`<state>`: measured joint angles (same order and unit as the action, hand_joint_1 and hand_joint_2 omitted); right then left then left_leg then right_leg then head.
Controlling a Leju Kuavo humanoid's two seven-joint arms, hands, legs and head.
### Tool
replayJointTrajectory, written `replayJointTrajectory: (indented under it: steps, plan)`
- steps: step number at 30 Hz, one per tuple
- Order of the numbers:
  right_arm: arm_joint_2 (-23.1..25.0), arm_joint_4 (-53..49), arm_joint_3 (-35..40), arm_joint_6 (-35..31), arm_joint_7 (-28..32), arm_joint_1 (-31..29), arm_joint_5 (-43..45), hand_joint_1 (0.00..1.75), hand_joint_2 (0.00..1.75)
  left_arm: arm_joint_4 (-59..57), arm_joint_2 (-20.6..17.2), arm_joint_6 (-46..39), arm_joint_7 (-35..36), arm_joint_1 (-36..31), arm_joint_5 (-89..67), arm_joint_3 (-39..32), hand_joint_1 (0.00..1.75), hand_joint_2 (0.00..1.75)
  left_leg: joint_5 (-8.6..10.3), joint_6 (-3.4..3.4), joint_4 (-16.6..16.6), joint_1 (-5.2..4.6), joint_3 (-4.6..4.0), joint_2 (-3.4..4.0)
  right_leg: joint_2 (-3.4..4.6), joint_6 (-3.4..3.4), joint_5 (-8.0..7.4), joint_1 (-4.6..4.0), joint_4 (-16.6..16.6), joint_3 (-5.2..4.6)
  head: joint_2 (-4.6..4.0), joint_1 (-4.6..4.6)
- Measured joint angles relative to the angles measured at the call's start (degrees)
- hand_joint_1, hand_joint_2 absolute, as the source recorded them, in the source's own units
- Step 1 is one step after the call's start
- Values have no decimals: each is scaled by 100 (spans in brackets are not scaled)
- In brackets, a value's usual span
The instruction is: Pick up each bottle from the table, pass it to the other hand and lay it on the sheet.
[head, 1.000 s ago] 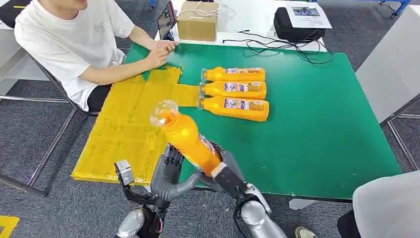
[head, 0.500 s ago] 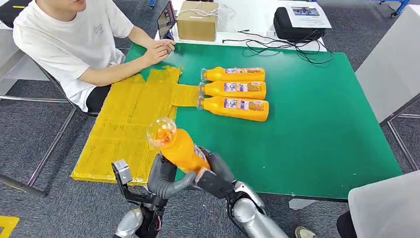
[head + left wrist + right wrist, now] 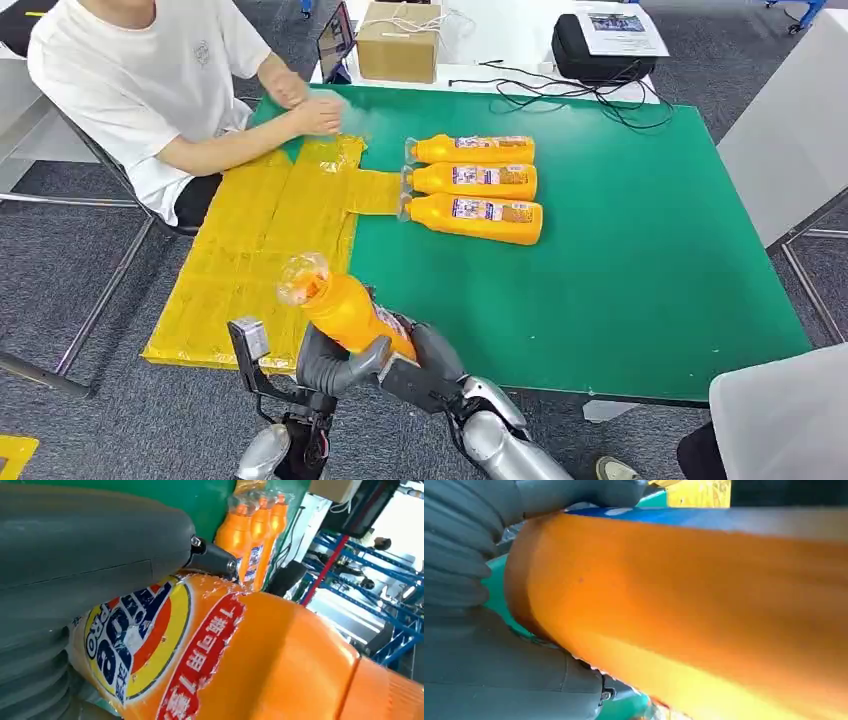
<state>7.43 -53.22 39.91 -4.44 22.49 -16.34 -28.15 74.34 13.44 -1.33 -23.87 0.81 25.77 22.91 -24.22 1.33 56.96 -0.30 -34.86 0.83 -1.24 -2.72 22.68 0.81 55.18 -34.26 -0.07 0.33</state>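
**Bottle between both hands at the counter's near edge**

At the lower centre of the head view an orange bottle hangs between the two robot hands, just over the near edge of the green counter. Its long axis is tilted: the clear cap points to the upper left of the frame, toward the yellow sheet, and the base sits low and to the right. The left robot hand wraps the lower body from the left, thumb across the label; the left wrist view shows that thumb lying on the printed label. The right robot hand clasps the base end from the right. Both are grasping the bottle, so the pass looks half done, and the left hand is the nearer one to the sheet.

The bottle is bright orange, with a blue, red and yellow label and a crinkled clear top. Three more bottles lie side by side at upper centre, caps touching the sheet's edge. A seated person rests both hands at the sheet's far corner.
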Motion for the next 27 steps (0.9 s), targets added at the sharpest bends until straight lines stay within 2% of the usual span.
replayJointTrajectory:
  steps: [3,8,12,13,15,18,20,22,25,26,27]
  plan:
    - [33,-28,50,-337,32,69,-9,0,0,-13,0,-52,-9,-12,59,-17,175,175,0,0,0,1,0,0,0,0,0,-1,0,-1,0,0]
    - [114,-516,6,-1179,932,440,420,0,0,-4,4,-74,-13,-24,302,-39,171,175,-1,0,0,1,-1,0,1,0,0,-1,0,-3,0,0]
    - [140,-1061,-202,-1725,1244,688,706,0,0,94,35,-447,-118,-30,82,-39,171,175,-1,0,0,0,-5,-1,-2,0,2,1,0,-4,0,2]
    - [157,-1187,-289,-1854,1300,749,772,0,0,98,37,-595,-182,-39,-55,-37,166,175,-1,0,0,0,-4,-1,-1,0,2,1,0,-5,0,2]
    - [170,-1360,-422,-1947,1351,826,798,0,0,116,35,-702,-238,-59,-158,-41,175,175,-1,0,0,-1,-4,-1,0,0,1,2,-1,-4,0,2]
    - [181,-1534,-559,-1976,1362,912,989,0,0,129,35,-1046,-423,-91,-553,-33,175,175,-1,0,0,-1,-2,-1,0,0,0,1,-1,-3,0,0]
    - [221,-1670,-742,-2081,1373,1022,1292,0,0,127,13,-1546,-630,-129,-1248,-28,169,175,0,0,0,-1,-2,-1,-2,0,0,1,-1,-3,0,0]
    - [240,-1870,-1033,-2262,1429,1125,1566,0,0,75,-52,-2214,-736,-197,-2344,-4,175,175,0,0,0,0,-3,-2,-3,0,0,0,0,-3,0,0]
    - [317,-2220,-1577,-2374,1471,1237,1971,0,0,-194,-157,-3366,-667,-398,-4147,-43,164,175,0,0,0,0,-3,-1,-1,0,0,0,0,-3,0,2]
    - [349,-2332,-1747,-2365,1471,1265,2064,0,0,-312,-181,-3615,-527,-480,-4821,-86,147,175,0,0,0,0,-3,-1,-1,0,0,0,0,-2,0,0]
    - [378,-2440,-1902,-2316,1471,1293,2136,0,0,-427,-199,-3769,-290,-560,-5732,-182,147,175,0,0,0,0,-3,-1,-1,0,0,1,0,-2,0,0]
